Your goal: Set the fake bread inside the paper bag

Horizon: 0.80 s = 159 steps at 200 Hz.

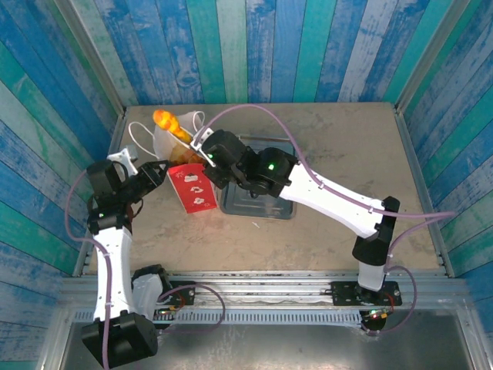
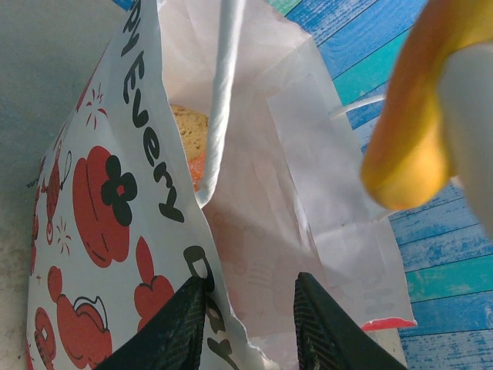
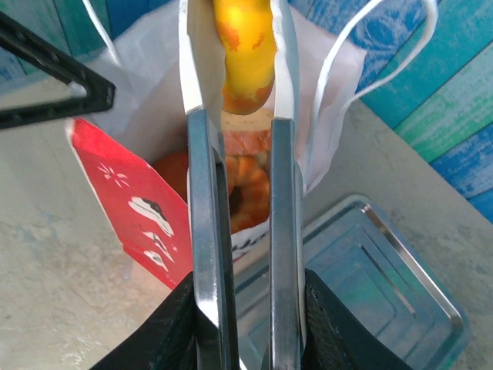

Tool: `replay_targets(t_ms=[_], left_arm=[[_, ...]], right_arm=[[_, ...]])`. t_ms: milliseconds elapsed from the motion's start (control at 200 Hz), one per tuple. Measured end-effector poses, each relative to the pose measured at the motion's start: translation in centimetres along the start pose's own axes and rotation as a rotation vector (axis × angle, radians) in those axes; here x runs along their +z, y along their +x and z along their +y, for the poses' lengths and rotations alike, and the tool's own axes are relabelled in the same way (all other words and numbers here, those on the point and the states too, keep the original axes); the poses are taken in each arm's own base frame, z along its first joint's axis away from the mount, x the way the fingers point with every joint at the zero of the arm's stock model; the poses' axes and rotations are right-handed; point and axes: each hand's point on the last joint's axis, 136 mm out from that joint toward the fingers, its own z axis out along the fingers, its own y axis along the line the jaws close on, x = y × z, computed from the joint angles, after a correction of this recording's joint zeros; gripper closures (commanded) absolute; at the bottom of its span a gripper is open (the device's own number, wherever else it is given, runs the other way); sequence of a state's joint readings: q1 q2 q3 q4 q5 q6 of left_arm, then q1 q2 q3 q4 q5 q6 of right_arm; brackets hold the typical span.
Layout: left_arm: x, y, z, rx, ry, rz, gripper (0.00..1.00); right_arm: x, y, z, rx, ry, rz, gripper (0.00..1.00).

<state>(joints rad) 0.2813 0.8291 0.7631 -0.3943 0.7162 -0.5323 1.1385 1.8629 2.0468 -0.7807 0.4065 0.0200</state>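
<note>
The paper bag [image 1: 192, 187] leans open at the table's back left, white with red print [image 2: 100, 193] and a red panel [image 3: 127, 204]. Metal tongs [image 3: 204, 193] pinch a golden-orange piece of fake bread [image 1: 168, 122] above the bag's mouth [image 3: 243, 54], at the right edge of the left wrist view [image 2: 416, 116]. My right gripper [image 3: 246, 285] is shut on the tongs' arms [image 1: 212, 158]. A ring donut [image 3: 246, 193] and another pastry [image 2: 189, 127] lie inside. My left gripper [image 2: 250, 281] is at the bag's rim [image 1: 154, 171], fingers apart, the printed wall's edge between them.
The grey metal tray [image 1: 258, 210] lies just right of the bag, under my right arm, its rim showing in the right wrist view [image 3: 416, 308]. White cord handles [image 3: 339, 85] hang at the bag's mouth. Blue striped walls close in the table.
</note>
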Motion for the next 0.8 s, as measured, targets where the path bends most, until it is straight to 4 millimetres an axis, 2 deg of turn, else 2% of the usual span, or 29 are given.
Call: replay_targets(t_ms=[175,321,591,796], left_arm=[[0.0,-0.1,-0.1,0.003,0.002,-0.003,0.66],[0.0,-0.1,0.0,0.004,0.002,-0.003,0.66],[0.0,-0.1,-0.1,0.006,0.005,-0.004,0.66],[0.0,-0.2,-0.2,0.008,0.008,-0.006,0.66]], right_arm=[[1.2,1.7,-0.3,-0.025,0.036,0.073,0.65],[1.8,2.8,-0.5,-0.038,0.052,0.124,0.59],[2.3,3.2,-0.5,-0.043,0.056,0.155,0.47],[1.9,2.6,-0.7,-0.036,0.056,0.144,0.47]])
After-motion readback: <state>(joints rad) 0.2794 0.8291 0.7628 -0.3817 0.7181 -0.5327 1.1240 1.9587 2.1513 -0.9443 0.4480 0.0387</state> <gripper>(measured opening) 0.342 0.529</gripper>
